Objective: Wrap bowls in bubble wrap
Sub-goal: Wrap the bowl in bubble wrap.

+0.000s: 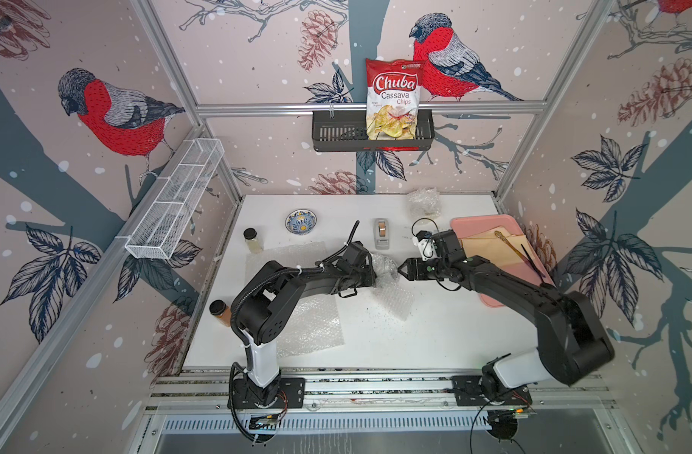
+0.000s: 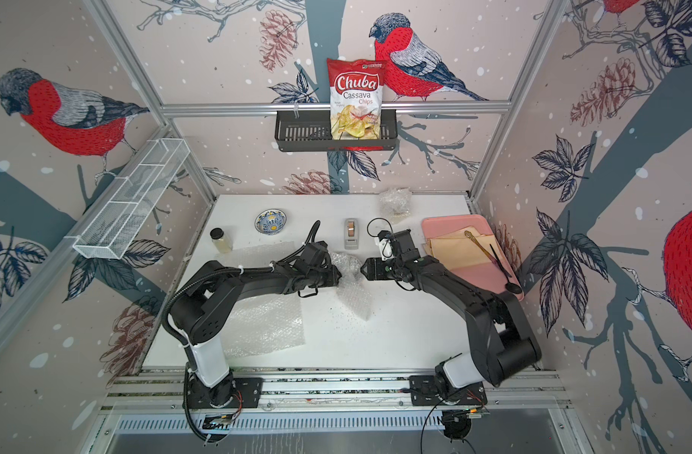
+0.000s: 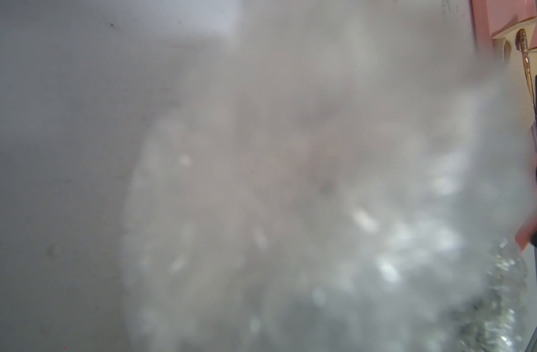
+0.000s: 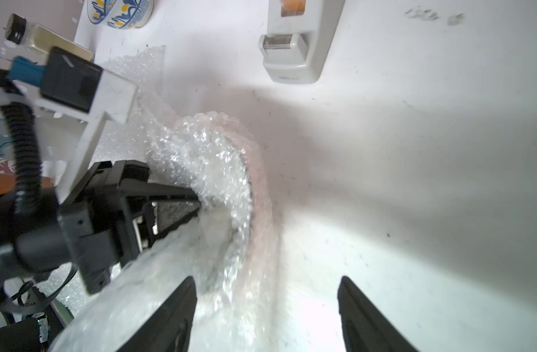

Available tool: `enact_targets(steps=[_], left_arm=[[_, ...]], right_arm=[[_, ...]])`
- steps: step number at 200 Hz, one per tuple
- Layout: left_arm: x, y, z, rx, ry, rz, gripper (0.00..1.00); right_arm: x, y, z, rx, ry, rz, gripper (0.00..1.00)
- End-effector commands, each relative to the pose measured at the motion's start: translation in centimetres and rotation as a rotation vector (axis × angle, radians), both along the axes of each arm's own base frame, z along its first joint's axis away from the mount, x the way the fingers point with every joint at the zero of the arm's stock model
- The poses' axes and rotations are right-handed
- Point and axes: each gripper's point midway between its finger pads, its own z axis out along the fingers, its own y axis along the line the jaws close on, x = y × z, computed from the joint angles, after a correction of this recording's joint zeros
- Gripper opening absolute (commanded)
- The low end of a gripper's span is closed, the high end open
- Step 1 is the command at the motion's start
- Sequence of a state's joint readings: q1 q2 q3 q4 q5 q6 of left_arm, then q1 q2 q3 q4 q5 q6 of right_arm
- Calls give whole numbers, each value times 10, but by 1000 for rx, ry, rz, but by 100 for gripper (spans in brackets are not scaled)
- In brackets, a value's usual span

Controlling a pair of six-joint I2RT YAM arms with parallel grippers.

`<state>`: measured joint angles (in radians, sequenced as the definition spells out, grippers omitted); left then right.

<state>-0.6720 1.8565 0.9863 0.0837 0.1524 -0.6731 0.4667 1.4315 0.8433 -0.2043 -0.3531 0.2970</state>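
Bubble wrap [image 3: 322, 228] seemingly pinched by left gripper [image 4: 198, 202], right gripper [image 4: 267, 278] spread, empty, "Chuba Cassava Chips" bag [image 1: 393, 98] behind

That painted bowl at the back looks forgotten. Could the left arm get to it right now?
Probably yes: nothing stands between the left pincer and the blue-and-yellow bowl, though the pincer seems to be gripping a bubble wrap bundle.

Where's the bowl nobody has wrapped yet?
Look at the white table, towards its far side. Between the little glass jar and the grey tape dispenser sits a bowl. It is the only round dish, painted blue and yellow inside.
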Motion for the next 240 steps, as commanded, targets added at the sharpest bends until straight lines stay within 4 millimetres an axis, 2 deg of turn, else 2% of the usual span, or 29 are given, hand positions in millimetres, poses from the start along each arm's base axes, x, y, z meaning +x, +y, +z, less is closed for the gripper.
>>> enact_targets(steps=[1,25,50,62,77,102,119,130,147,177,193,208,240], left_arm=[[0,11,-5,54,12,30,38],[-1,16,-12,78,24,37,39],[0,17,-14,80,27,39,39],[-1,17,-16,82,30,37,39],[-2,17,-16,82,35,32,39],[-2,17,-14,83,30,30,39],[-2,17,-14,84,28,30,39],[-2,17,-13,84,27,29,39],[-1,16,-11,79,22,29,39],[-1,16,-12,82,21,23,39],[-2,15,-13,83,23,12,39],[-3,16,-14,86,25,6,39],[-3,12,-12,80,7,-26,39]], right_arm=[[-24,-7,13,8,9,-25,74],[-52,-1,39,91,-25,-34,76],[-77,6,46,123,-44,-3,76],[-87,10,41,122,-30,19,75],[-97,10,23,80,18,27,70],[-108,6,-14,-1,83,23,50],[-107,7,-26,-8,90,20,36],[-104,9,-25,-3,79,22,32],[-97,12,-17,7,44,20,26],[-86,20,1,48,-14,31,23],[-79,22,9,52,-47,26,15],[-69,18,14,39,-78,1,0],[-47,7,31,40,-142,-34,0]])
